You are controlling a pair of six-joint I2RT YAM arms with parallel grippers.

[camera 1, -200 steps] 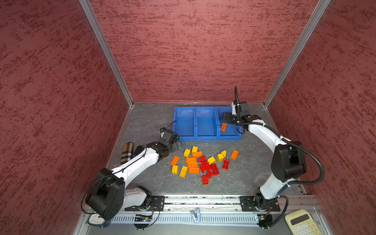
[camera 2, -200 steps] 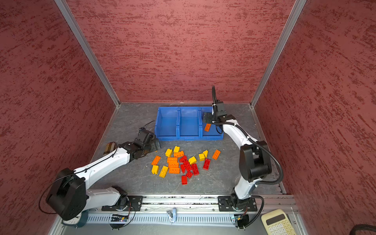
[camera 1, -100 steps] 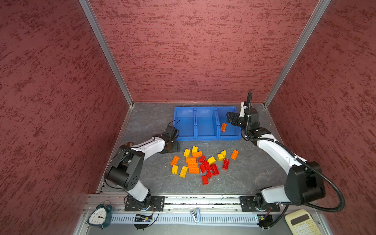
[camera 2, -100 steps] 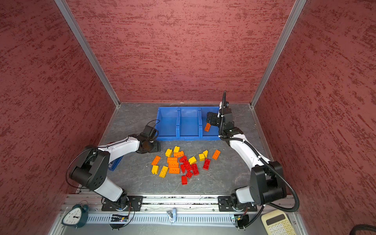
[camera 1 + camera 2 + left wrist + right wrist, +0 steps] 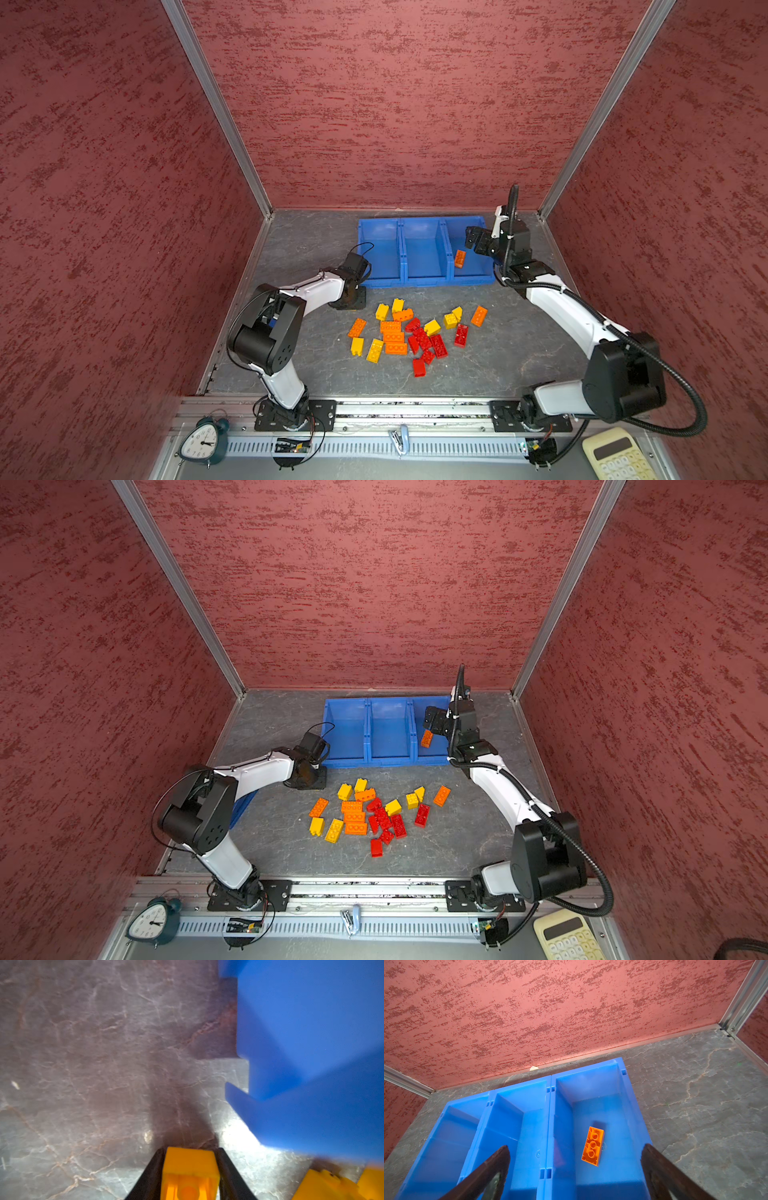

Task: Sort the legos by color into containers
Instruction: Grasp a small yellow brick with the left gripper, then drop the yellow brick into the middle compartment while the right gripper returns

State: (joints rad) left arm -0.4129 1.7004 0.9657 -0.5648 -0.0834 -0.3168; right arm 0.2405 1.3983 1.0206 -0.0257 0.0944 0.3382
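Note:
Three joined blue containers (image 5: 401, 249) (image 5: 368, 729) stand at the back. An orange lego (image 5: 459, 258) (image 5: 426, 738) (image 5: 592, 1146) lies in the right one. My right gripper (image 5: 471, 241) (image 5: 430, 720) (image 5: 576, 1146) hovers over that bin, open and empty. Loose red, yellow and orange legos (image 5: 411, 336) (image 5: 374, 816) lie in a heap in front of the bins. My left gripper (image 5: 348, 300) (image 5: 305, 780) (image 5: 190, 1150) is low on the table by the left bin's front corner (image 5: 311, 1022), shut on a yellow lego (image 5: 190, 1167). In both top views the wrist hides that brick.
A blue stapler (image 5: 241, 808) lies at the middle of the front rail. An alarm clock (image 5: 203, 442) and a calculator (image 5: 615, 455) sit beyond the front rail (image 5: 395, 409). Red walls close in the left, back and right sides.
My left gripper has closed from wide open onto the yellow brick. My right gripper has stayed open over the right bin, drawing back slightly. The orange brick has shifted slightly to the right with the bins.

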